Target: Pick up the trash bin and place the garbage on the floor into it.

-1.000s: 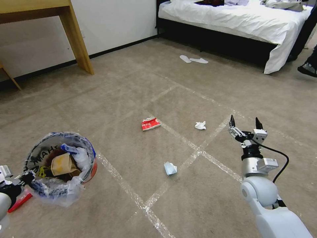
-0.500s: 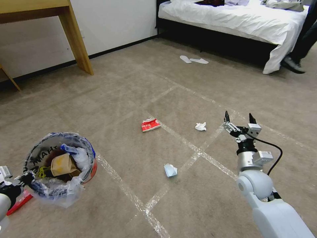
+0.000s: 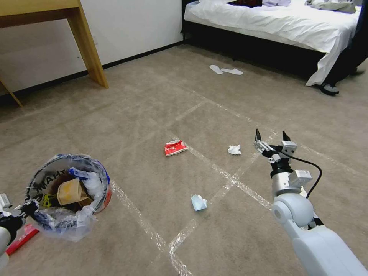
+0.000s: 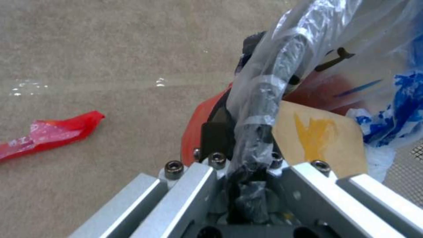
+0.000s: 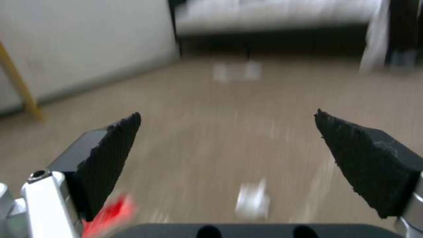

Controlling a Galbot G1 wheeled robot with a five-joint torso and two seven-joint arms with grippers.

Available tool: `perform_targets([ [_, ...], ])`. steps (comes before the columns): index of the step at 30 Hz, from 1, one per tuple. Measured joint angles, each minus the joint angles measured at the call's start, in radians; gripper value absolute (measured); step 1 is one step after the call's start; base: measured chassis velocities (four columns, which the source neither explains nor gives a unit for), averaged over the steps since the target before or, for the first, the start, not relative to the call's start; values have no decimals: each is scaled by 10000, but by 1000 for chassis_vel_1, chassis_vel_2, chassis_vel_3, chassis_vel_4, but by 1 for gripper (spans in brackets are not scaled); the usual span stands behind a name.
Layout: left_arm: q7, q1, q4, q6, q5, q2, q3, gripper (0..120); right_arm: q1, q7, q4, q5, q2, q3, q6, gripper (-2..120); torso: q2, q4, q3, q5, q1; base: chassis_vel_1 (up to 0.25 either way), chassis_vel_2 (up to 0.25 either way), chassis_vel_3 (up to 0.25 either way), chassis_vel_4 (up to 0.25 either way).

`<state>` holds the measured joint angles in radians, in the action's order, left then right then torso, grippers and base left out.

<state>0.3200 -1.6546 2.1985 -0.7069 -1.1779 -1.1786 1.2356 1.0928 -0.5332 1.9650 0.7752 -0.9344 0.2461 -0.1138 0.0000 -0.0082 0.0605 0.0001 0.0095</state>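
The red trash bin (image 3: 106, 195), lined with a printed clear bag, holds a brown paper bag and other litter at the lower left. My left gripper (image 3: 27, 209) is shut on its rim (image 4: 260, 99) through the liner. Garbage lies on the floor (image 3: 153, 115): a red wrapper (image 3: 175, 147), a white tissue wad (image 3: 234, 150), a pale blue wad (image 3: 198, 202) and a red wrapper (image 3: 21, 238) beside the bin. My right gripper (image 3: 271, 134) hangs open above the carpet, just right of the white wad (image 5: 252, 200), with nothing between its fingers.
A bed (image 3: 276, 23) with white sheets stands at the back right, with a pair of white slippers (image 3: 225, 70) in front of it. A wooden table leg (image 3: 90, 50) stands at the back left. A person's shoe (image 3: 329, 89) is by the bed corner.
My right gripper has moved left and a little farther out, closer to the white tissue wad, still open. The left gripper and bin have kept their place.
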Motion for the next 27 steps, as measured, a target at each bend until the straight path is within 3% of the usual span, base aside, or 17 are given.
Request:
perform_targets([
  [2,0,-40,28,8,62,-57,-3,0,-594,-1595,723,2248,680,-986,-2006,100,0,0,0,-3,-1,0,0,0,0],
  [3,0,-40,28,8,62,-57,-3,0,-594,-1595,723,2248,680,-986,-2006,100,0,0,0,-3,-1,0,0,0,0],
  [5,-2,-48,79,28,99,-138,-2,0,-1272,-2654,958,4287,1263,-1888,-3381,100,0,0,0,-2,0,0,0,0,0],
  [6,-2,-48,79,28,99,-138,-2,0,-1272,-2654,958,4287,1263,-1888,-3381,100,0,0,0,-2,0,0,0,0,0],
  [8,-41,-65,105,57,166,-236,1,0,-1833,-3157,937,5969,1540,-2436,-4536,100,0,0,0,-3,0,0,0,0,0],
  [11,-96,-86,106,88,235,-296,1,0,-1998,-3302,874,6466,1572,-2627,-4961,100,0,0,0,-3,0,0,0,0,0],
  [13,-172,-103,61,141,370,-447,1,0,-2295,-3372,577,7267,1588,-3086,-6126,100,0,0,0,-2,-1,0,0,0,0],
  [27,-252,-109,3,195,549,-674,7,0,-2799,-2140,-1084,6062,1119,-4777,-6376,100,0,0,0,-1,-1,0,0,0,0],
])
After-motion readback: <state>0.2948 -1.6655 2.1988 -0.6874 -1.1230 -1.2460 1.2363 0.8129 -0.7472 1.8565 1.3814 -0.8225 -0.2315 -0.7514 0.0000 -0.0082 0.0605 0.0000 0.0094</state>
